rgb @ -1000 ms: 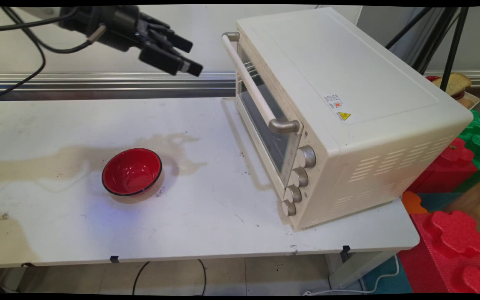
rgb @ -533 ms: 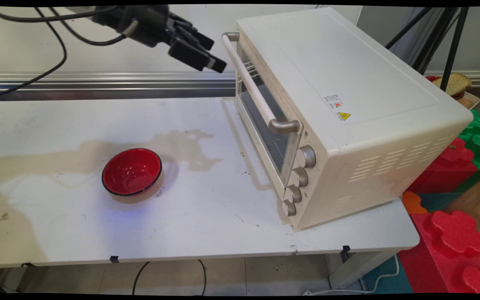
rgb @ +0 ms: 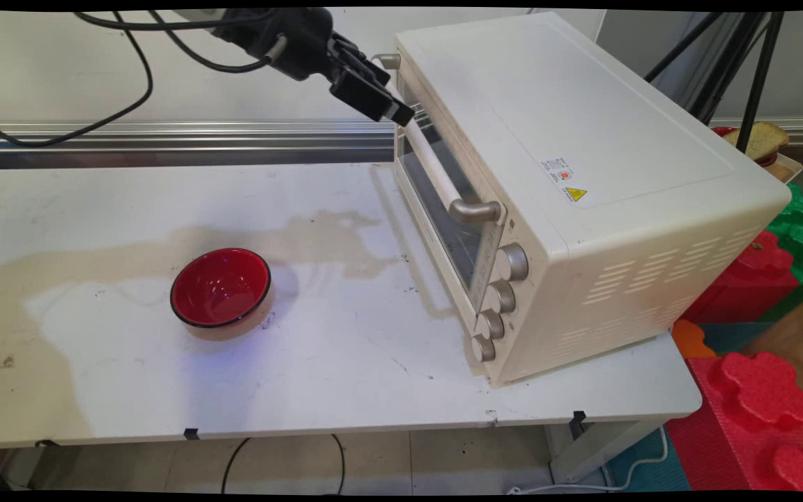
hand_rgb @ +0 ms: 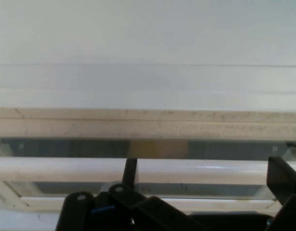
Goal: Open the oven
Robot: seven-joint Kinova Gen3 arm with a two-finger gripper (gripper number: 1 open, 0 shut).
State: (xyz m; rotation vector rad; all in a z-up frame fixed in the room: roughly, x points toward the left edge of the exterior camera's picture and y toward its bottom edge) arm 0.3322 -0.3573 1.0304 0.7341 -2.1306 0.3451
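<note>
Gripper (rgb: 401, 111) has moved right along the bench's far edge since the earlier frames and is now at the oven handle (rgb: 436, 164), up near its far end. Jaws are spread wide: hand view shows one finger (hand_rgb: 130, 171) left of centre and the other (hand_rgb: 282, 178) at the right edge, both crossing the white handle bar (hand_rgb: 200, 171), nothing gripped between them. Can't tell if the fingertips actually touch the bar. Oven (rgb: 569, 174) sits on the bench's right side, door shut, front angled toward the left, four knobs (rgb: 499, 300) down its near front corner. Red bowl (rgb: 220, 287) is unmoved, left of centre on the bench (rgb: 346, 362), well apart from the gripper, empty. Black cables (rgb: 129, 84) hang from the arm over the far left.
</note>
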